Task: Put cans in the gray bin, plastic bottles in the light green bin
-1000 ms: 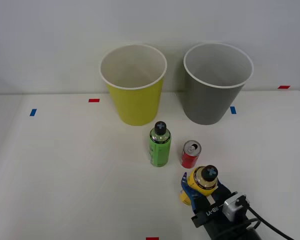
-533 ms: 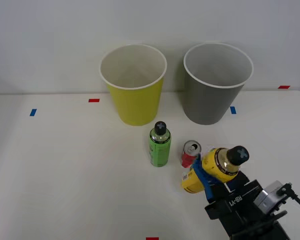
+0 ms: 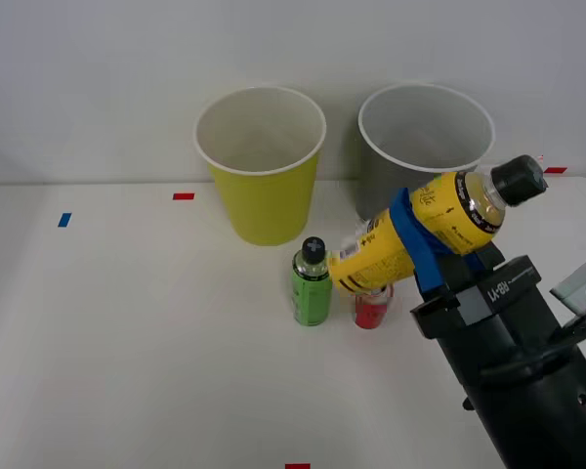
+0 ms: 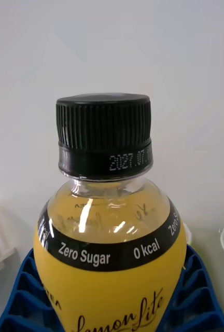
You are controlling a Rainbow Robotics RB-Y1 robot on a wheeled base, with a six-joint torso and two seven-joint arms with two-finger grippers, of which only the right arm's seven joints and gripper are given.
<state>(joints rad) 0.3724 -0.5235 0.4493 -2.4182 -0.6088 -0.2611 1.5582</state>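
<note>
My right gripper [image 3: 417, 242] is shut on the yellow-wrapped plastic bottle [image 3: 425, 231], held in the air and tilted with its black cap toward the right, in front of the gray bin [image 3: 400, 205]. The wrist view has the same yellow bottle [image 4: 109, 244] close up between the blue fingers [image 4: 18, 290]. The green-wrapped plastic bottle [image 3: 312, 285] stands upright on the table before the light green bin [image 3: 262, 166]. Next to it stands the red can [image 3: 371, 309], partly covered by the lifted bottle.
Both bins stand side by side at the back of the white table [image 3: 127, 342], against a pale wall. Small red tape marks [image 3: 184, 196] and blue tape marks [image 3: 64, 220] lie on the tabletop. My dark arm [image 3: 527, 391] takes up the near right corner.
The yellow bottle went from being held low in my right gripper near the front to being lifted and tipped over sideways, rising up and back toward the gray bin. The green bottle and can stayed put.
</note>
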